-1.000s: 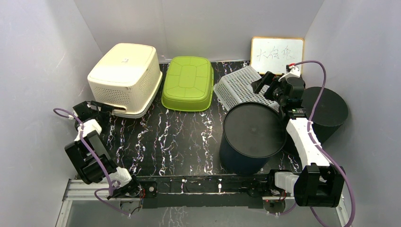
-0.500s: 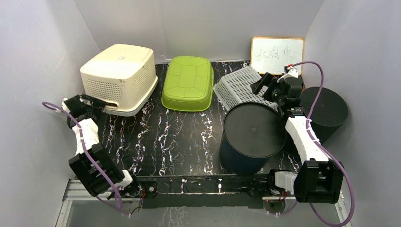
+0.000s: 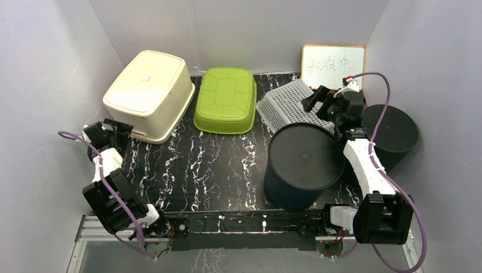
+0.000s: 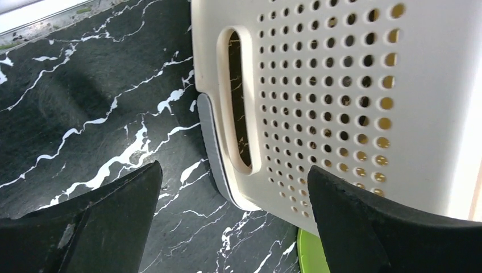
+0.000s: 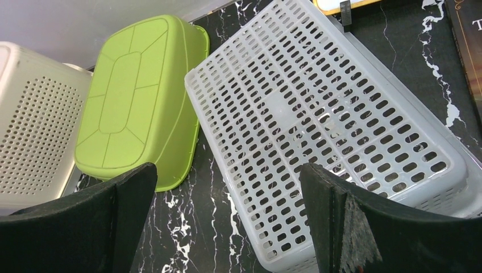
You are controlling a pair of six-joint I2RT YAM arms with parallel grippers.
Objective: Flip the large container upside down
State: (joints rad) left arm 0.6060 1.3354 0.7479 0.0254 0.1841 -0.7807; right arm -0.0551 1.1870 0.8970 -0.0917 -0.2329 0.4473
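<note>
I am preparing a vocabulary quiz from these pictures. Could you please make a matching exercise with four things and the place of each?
Things:
1. cream basket
2. green tub
3. grey crate
4. whiteboard

Places:
a. far right, standing upright at the back
b. far left corner
c. middle of the back row
d. directly right of the green tub

Pairs: 1-b, 2-c, 3-d, 4-a

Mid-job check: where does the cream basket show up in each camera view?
Top external: the cream basket sits at the back left.
Left wrist: it fills the right side, handle slot facing the camera.
Right wrist: only its holed side shows, at the left edge.
Shared landmark: the green tub beside it.
</note>
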